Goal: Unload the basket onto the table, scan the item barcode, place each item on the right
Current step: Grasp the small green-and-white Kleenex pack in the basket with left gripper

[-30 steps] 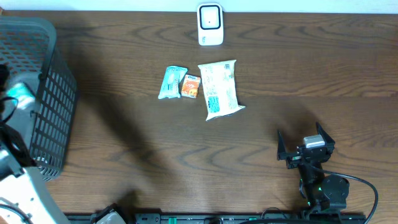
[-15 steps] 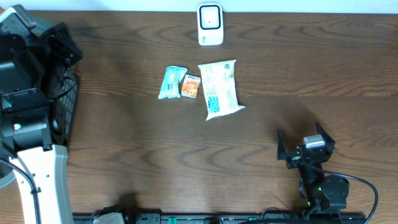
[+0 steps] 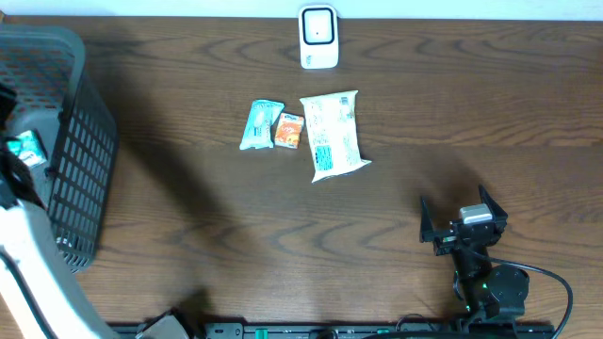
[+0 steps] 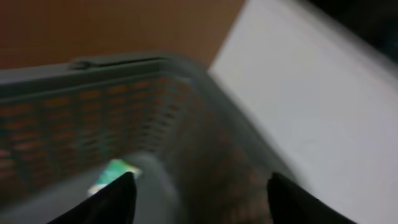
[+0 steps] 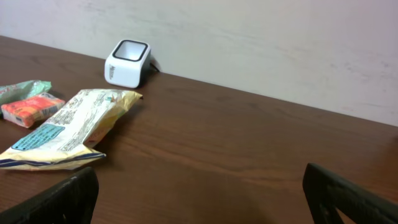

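The white barcode scanner (image 3: pixel 318 38) stands at the table's far edge, and the right wrist view shows the same scanner (image 5: pixel 127 62). A teal packet (image 3: pixel 260 124), a small orange packet (image 3: pixel 289 130) and a large white bag (image 3: pixel 334 135) lie together below it. My right gripper (image 3: pixel 462 221) rests open and empty near the front right, well away from them. A green packet (image 3: pixel 24 148) lies inside the grey basket (image 3: pixel 85 141). In the blurred left wrist view my left gripper (image 4: pixel 202 183) hangs open over the basket's inside, with that green packet (image 4: pixel 115 174) beside its left finger.
The basket fills the left end of the table, and its rim (image 4: pixel 118 62) runs across the left wrist view. My left arm's white link (image 3: pixel 28 273) stands at the front left corner. A pale wall (image 5: pixel 249 37) backs the table behind the scanner.
The left arm swung up over the basket and back down to the left edge. Its jaws went from shut to open, and the green packet lies loose in the basket. The right arm stayed still.
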Tool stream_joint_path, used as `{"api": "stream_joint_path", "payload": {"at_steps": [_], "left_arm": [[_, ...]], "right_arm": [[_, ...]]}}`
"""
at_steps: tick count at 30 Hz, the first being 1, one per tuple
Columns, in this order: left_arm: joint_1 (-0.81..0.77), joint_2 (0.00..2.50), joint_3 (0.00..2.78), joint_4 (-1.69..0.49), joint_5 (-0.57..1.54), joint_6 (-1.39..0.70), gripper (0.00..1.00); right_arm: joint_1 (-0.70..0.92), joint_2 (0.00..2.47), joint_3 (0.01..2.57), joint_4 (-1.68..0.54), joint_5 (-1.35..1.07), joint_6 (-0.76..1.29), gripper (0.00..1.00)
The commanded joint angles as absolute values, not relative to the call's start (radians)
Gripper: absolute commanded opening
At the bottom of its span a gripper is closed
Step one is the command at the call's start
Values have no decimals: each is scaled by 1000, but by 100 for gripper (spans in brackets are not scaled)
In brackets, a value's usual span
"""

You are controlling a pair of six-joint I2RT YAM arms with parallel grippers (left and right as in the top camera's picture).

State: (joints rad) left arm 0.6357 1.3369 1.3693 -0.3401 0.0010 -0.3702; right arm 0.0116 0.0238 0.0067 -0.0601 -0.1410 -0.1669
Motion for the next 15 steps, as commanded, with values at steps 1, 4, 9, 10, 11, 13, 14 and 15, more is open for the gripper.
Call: {"api": "stream_joint_path", "payload": {"at_steps": [1,4,9,10,11,13,14,15], "left_arm": [[668,1456,1378,-356,-12,-254,74],[668,1559,1378,-376,-12,-134,84],[669,1702,1378,-396,-61,91,97],[669,1721,1378,-395,-92,110,97],[669,1738,1378,-392,-121,125,97],[669,1769,1378,-380,-162,163,97],[669,1788,1378,-371,-170,191,97],[669,1805,1378,-361,-169,213,97]], "right_arm": [[20,18,6,-64,-141,-170,99],[20,18,6,-64,-141,-170,99],[20,18,6,-64,-141,-170,99],[20,18,6,-64,-141,-170,99],[20,18,6,-64,-141,-170,99],[20,18,6,-64,-141,-170,99],[20,18,6,-64,-141,-170,99],[20,18,6,-64,-141,-170,99]]}}
